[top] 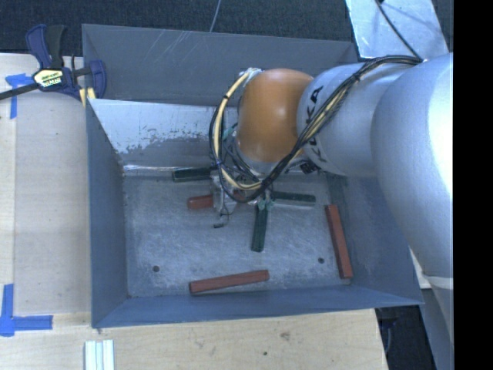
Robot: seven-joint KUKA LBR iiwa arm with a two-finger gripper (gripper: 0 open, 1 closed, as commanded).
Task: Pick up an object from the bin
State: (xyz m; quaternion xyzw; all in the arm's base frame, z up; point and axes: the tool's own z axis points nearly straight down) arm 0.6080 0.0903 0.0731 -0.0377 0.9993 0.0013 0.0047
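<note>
Silver arm [370, 122] reaching in from right, orange wrist cover [266, 126], claw [223, 209] pointing down

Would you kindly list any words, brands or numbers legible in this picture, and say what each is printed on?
"KUKA": dark letters running sideways on the silver arm link.
Dark marks lower on that link: too blurred to read.
Nothing readable on the things lying in the bin.

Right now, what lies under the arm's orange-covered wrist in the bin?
A left green stick, right green stick and front green stick poke out from under it; a short red-brown block lies beside the end effector. The sticks' inner ends and the floor beneath are covered.
</note>
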